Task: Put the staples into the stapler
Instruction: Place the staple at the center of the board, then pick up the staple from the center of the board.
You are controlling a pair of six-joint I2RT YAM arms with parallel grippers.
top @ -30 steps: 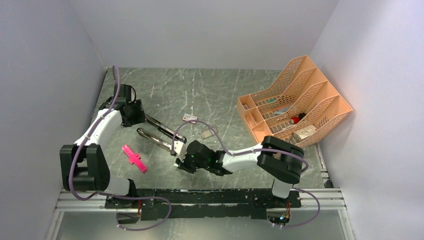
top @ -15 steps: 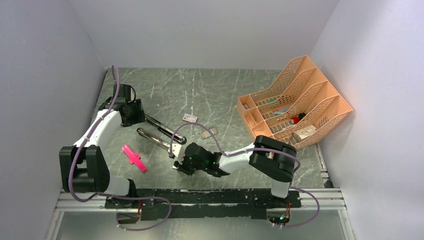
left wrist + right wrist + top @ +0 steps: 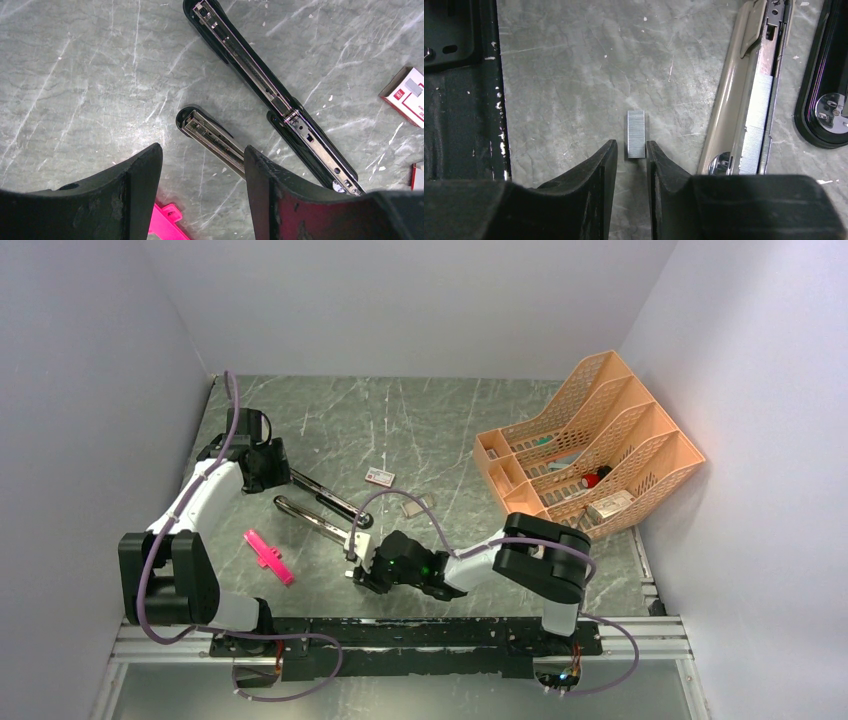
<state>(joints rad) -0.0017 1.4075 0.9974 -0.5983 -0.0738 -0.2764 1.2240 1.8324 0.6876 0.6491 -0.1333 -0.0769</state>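
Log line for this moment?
left pincer: open over stapler | right pincer: open, straddling loose staples on table | stapler: lying open

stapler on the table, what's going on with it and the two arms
The beige stapler lies opened flat on the table, with staples already in its chrome rail. The left gripper hovers open above it. The right gripper, jaws slightly apart, sits low at a short loose staple strip lying on the table beside the rail, not clearly gripping it.

Two staplers (image 3: 250,65) (image 3: 207,132), one loose staple strip (image 3: 636,134), one pink piece (image 3: 268,557).
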